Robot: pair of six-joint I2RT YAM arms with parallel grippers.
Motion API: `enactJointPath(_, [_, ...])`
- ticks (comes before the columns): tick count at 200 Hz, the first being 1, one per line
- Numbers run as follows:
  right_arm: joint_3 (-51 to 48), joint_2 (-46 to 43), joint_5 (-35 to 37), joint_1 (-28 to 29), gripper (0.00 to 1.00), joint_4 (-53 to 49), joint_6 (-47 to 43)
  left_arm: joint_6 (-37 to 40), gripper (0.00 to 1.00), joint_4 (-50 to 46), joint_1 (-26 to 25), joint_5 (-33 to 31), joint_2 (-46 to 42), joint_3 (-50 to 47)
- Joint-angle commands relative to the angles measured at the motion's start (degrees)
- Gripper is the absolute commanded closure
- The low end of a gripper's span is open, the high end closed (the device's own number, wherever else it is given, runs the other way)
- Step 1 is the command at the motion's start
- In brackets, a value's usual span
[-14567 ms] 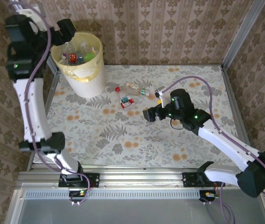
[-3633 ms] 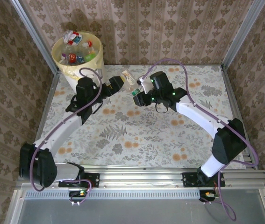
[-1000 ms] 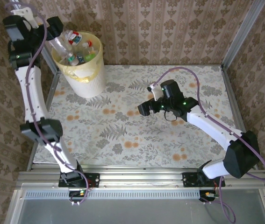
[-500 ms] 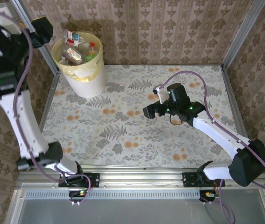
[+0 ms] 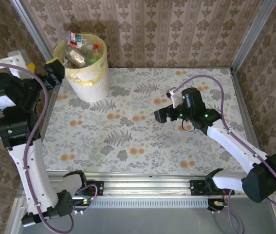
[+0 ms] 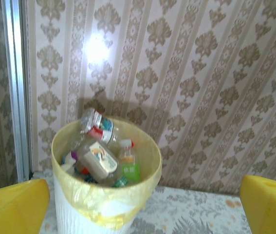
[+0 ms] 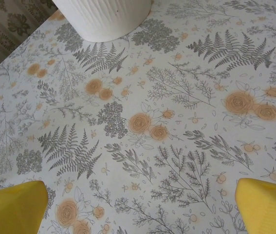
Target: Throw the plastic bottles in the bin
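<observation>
The bin [image 5: 93,87] stood at the far left corner of the desk [image 5: 142,144], close against the patterned wall [image 6: 201,73]. It was a tall round tub with a pale ribbed side and a yellowish liner [image 6: 103,207] folded over its rim. The plastic bottles [image 5: 79,48] lay heaped inside it, and the topmost ones rose above the rim. In the left wrist view a clear crushed one [image 6: 96,126] with a red and blue label sat highest. Below it lay one with a white label, and beside that a green one [image 6: 128,168] with a red cap leaned against the inner side.

The left tool [image 5: 54,68] hung high, just left of the bin and facing it. Its yellow fingers [image 6: 11,207] were spread as wide as they went, with nothing between them. A metal frame post [image 6: 16,97] ran up just beside the bin on that side, near the left arm.

The right tool [image 5: 159,116] hovered over the middle-right of the desk, well apart from the bin and pointing towards it. Its fingers [image 7: 266,204] were likewise spread fully and held nothing. Beneath them lay the desk's cloth [image 7: 176,122], printed with grey ferns and orange roses. The bin's white base [image 7: 103,17] showed at the top of the right wrist view. A purple cable [image 5: 211,87] looped above the right arm.
</observation>
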Motion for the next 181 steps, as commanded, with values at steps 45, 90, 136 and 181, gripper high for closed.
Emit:
enactJointPath(45, [-2.71, -2.63, 3.44, -1.07, 0.0, 1.29, 0.68, 1.24, 0.0, 3.05, -2.29, -0.84, -8.81, -13.1])
enactJointPath(90, [-4.58, -4.47, 12.68, -5.35, 0.0, 2.53, 3.95, 2.33, 0.0, 11.56, -12.73, -14.32, -14.58, -35.76])
enactJointPath(136, [-13.91, -8.52, 22.22, -10.58, 0.0, 12.27, 3.67, 12.38, 0.0, 32.85, -28.67, -42.19, -12.16, -57.3])
enactJointPath(181, [-25.56, -8.57, 30.56, -13.4, 0.0, 28.1, -5.47, 23.96, 0.0, 60.14, -27.16, -49.25, -2.89, -72.43])
